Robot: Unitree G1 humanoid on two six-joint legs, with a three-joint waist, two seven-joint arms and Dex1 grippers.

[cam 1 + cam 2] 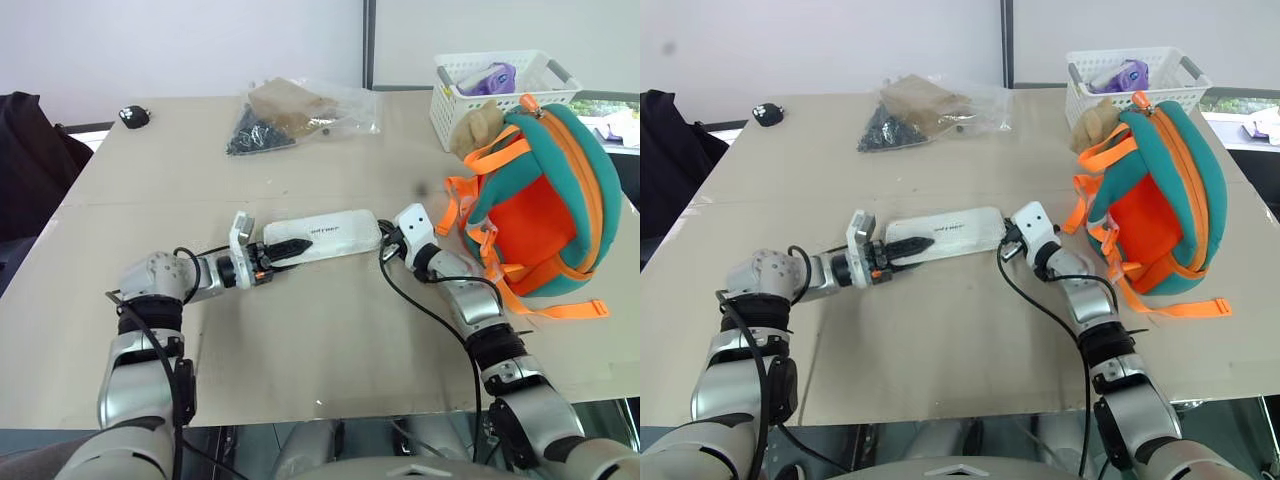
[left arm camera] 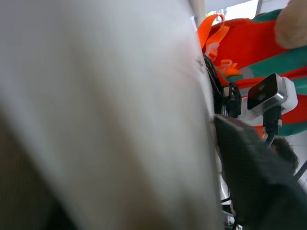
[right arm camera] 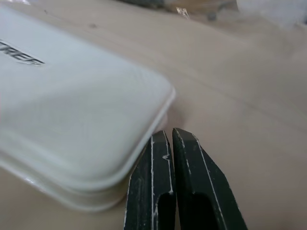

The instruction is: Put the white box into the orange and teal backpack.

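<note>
The white box (image 1: 330, 235) lies flat on the table's middle, dark lettering up. My left gripper (image 1: 298, 246) comes in level from the left, shut on the box's left end, one black finger (image 1: 288, 246) lying across its top. In the left wrist view the box (image 2: 96, 96) is pressed close beside a finger (image 2: 254, 177). My right gripper (image 3: 171, 134) is shut with nothing in it, its tips against the box's right corner (image 3: 158, 96). The orange and teal backpack (image 1: 540, 200) stands just right of my right wrist, a tan plush charm (image 1: 478, 128) at its top.
A white slotted basket (image 1: 455, 100) with a purple item stands behind the backpack. A clear plastic bag (image 1: 295, 112) of dark and tan things lies at the back centre, a small black object (image 1: 134, 116) at the back left. Orange straps (image 1: 560, 308) trail toward the front right.
</note>
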